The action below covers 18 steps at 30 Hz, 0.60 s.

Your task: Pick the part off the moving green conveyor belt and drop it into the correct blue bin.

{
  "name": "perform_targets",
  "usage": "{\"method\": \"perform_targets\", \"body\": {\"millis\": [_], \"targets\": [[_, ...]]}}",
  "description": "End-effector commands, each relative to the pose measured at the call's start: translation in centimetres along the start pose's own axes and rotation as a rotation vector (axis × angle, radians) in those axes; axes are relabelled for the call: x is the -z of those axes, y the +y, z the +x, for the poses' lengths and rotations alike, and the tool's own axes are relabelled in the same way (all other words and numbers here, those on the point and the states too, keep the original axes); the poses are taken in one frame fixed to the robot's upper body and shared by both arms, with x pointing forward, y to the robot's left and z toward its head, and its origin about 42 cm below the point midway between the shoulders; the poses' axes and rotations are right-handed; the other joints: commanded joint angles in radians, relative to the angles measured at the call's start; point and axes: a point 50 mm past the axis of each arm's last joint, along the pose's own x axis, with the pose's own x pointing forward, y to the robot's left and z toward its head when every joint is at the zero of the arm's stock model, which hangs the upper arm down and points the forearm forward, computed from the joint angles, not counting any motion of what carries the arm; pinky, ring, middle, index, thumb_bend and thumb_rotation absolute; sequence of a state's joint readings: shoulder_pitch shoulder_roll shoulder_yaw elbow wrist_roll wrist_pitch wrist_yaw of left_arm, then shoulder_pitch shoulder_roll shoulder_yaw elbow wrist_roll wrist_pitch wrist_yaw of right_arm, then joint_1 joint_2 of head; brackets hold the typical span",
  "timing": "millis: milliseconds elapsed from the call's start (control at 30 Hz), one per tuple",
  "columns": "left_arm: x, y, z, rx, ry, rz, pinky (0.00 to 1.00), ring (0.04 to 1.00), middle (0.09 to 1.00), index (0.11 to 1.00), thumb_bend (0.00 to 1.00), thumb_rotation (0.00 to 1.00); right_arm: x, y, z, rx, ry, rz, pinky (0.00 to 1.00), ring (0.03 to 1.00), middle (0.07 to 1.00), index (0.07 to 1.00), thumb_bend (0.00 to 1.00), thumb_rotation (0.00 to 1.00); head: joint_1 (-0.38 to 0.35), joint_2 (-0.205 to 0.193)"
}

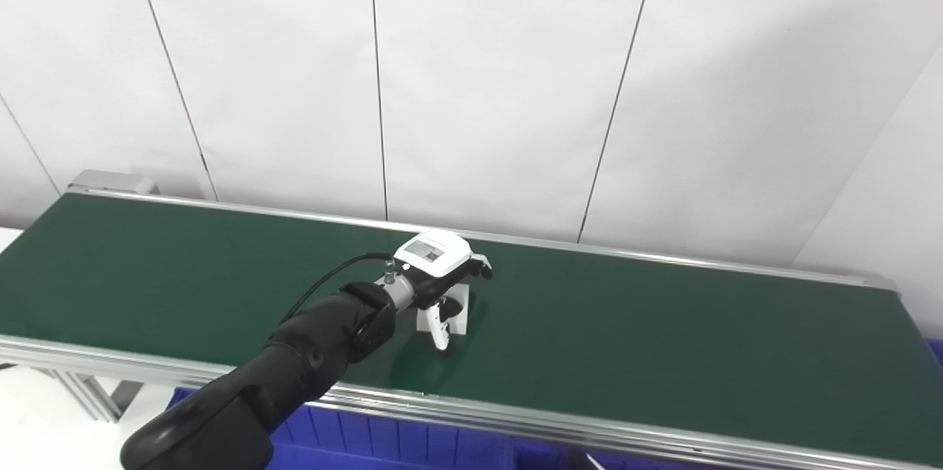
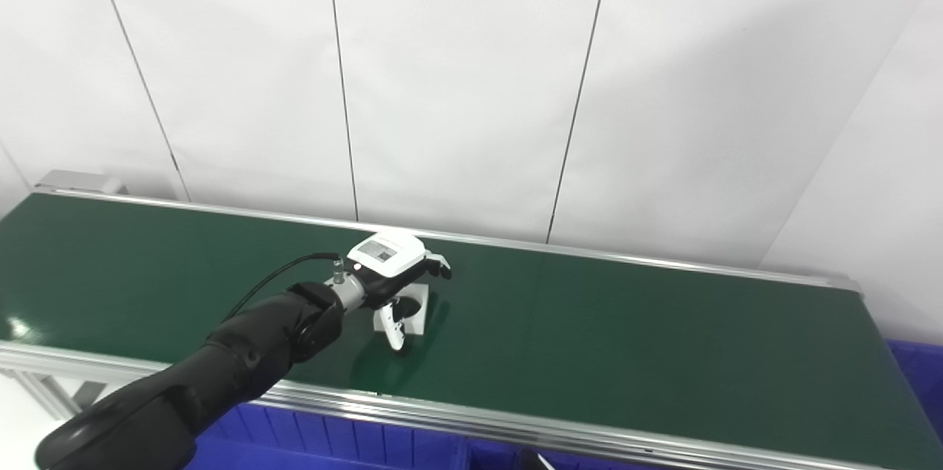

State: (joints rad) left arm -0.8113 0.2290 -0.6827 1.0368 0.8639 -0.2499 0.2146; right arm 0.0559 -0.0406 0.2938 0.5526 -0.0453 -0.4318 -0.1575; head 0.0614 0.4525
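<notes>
On the green conveyor belt [image 1: 663,337], near its middle, is a small white square part [image 1: 458,308]. My left hand [image 1: 440,271], white-backed with dark fingers, is down over it, reaching in from the bottom left. The thumb [image 1: 440,326] lies against the part's near face and the fingers [image 1: 480,267] curl over its far side. The part looks tilted up in that hold, with a shadow on the belt below it. The palm hides its upper edge. My right hand is out of sight in both views.
Blue bins [image 1: 383,440] show below the belt's near metal rail [image 1: 560,429], with another blue corner [image 2: 917,374] at the far right. A white panelled wall rises close behind the belt. The belt's left end carries a grey metal housing [image 1: 110,181].
</notes>
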Motion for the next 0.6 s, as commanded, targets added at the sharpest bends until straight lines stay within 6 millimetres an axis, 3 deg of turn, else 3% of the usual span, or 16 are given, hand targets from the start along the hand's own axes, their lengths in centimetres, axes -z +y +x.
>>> {"method": "perform_targets", "body": {"millis": [0,67,200,267,333,567], "targets": [[2.1,1.9,0.2,-0.024,0.07,0.087,0.32,0.418,0.522,0.558,0.51,0.0,-1.3,0.4,0.7,-0.002,-0.077,0.007,0.85,0.793,0.853,0.857,0.7,0.96,0.001,0.002],[2.2,2.2,0.3,-0.019,0.068,0.089,0.29,0.378,0.47,0.547,0.5,0.0,-1.3,0.4,0.7,-0.003,-0.078,0.005,0.85,0.793,0.849,0.856,0.69,0.96,0.001,0.003],[1.9,2.8,0.7,0.006,0.071,0.09,0.21,0.41,0.498,0.489,0.5,0.0,-1.3,0.4,0.7,0.001,-0.077,0.007,0.84,0.791,0.854,0.855,0.69,0.96,0.0,0.004],[1.8,3.1,0.9,0.012,0.067,0.092,0.22,0.364,0.459,0.528,0.5,0.0,-1.3,0.4,0.8,0.002,-0.077,0.011,0.84,0.79,0.856,0.856,0.7,0.96,0.001,0.005],[1.6,3.5,1.0,0.024,0.066,0.09,0.28,0.368,0.474,0.536,0.5,0.0,-1.3,0.4,0.8,0.003,-0.076,0.015,0.84,0.785,0.845,0.852,0.7,0.96,0.001,0.005],[1.3,4.3,1.3,0.06,0.065,0.085,0.32,0.377,0.477,0.547,0.5,0.0,-1.3,0.4,0.8,0.001,-0.074,0.017,0.86,0.789,0.848,0.857,0.71,0.96,0.002,0.003]]}}
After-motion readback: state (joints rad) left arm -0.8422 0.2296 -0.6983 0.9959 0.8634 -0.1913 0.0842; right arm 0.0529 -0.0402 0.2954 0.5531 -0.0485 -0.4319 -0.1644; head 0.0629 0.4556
